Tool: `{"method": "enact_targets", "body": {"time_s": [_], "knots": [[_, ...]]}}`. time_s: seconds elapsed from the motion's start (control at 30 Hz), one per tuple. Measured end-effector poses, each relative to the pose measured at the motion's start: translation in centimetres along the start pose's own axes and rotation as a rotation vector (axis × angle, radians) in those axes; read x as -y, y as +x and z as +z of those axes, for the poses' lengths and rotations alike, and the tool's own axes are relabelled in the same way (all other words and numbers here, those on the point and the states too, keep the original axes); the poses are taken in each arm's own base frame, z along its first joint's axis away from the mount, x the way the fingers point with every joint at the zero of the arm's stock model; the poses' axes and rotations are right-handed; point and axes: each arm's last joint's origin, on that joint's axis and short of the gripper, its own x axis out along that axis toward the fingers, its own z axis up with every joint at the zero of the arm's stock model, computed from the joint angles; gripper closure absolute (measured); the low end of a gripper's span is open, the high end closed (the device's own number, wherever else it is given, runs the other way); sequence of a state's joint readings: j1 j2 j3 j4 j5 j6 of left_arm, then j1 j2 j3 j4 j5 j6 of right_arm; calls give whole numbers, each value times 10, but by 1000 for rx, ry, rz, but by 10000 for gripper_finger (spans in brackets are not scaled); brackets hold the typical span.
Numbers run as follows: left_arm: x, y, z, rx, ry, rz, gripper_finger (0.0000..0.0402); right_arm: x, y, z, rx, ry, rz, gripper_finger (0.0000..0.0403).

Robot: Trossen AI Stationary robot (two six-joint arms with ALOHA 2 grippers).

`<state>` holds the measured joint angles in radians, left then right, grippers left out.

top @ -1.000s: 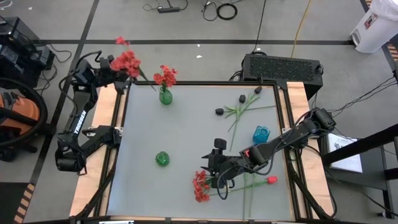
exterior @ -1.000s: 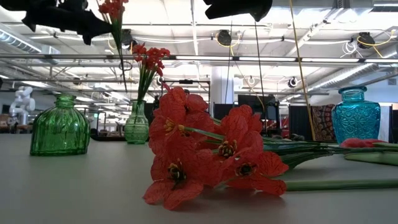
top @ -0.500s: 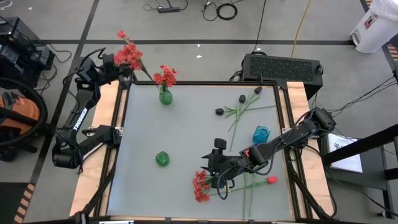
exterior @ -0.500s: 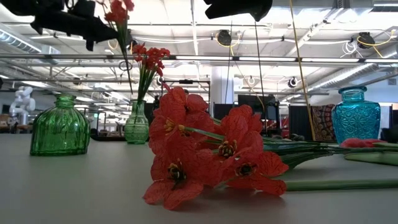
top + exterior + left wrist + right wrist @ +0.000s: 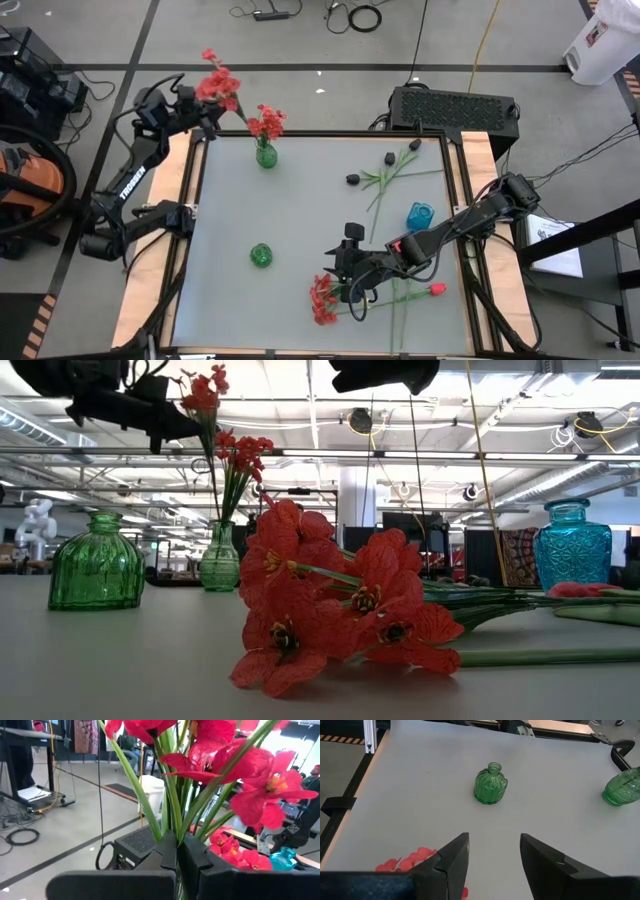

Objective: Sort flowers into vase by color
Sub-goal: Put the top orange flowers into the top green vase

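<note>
Left gripper [image 5: 200,100] upper left – fingers clamped on red spray [image 5: 218,82], lined up for tall green vase [image 5: 265,154]. Right gripper [image 5: 345,272] – fingers apart over red flowers [image 5: 322,298].

A black box [image 5: 455,105], cables [image 5: 365,15] and a white bin [image 5: 603,42] sit beyond the table.

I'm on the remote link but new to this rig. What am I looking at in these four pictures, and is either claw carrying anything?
Two dark robot arms work at a table. One camera looks down from above, one sits at tabletop height, and one rides on each wrist. The left claw, shut on a red flower spray, is raised by the tall green vase, which already holds red blooms. The right claw hangs open and empty over loose red flowers. Also on the table: a round green vase, a blue vase, and black flowers.
</note>
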<state>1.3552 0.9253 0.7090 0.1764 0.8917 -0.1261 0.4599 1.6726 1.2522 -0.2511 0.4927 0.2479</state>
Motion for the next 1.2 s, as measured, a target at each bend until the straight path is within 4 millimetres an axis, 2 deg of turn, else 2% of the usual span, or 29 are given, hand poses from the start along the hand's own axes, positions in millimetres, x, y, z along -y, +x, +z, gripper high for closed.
{"method": "enact_targets", "body": {"time_s": [0.23,0.33,0.8,1.0,1.2], "knots": [[-4,8,-6,-23,-15,-4,398,0,0,-1,-5,0,-1,234],[-5,9,-7,-30,-29,-4,386,0,0,-1,-5,-1,-1,234],[-3,10,-7,-32,-59,-18,247,0,0,-1,-8,-2,-2,234],[2,6,-3,-19,-43,-20,238,0,0,-1,-8,-2,-1,234],[17,-6,8,31,18,-28,237,0,0,-1,-12,-4,-2,234]]}}
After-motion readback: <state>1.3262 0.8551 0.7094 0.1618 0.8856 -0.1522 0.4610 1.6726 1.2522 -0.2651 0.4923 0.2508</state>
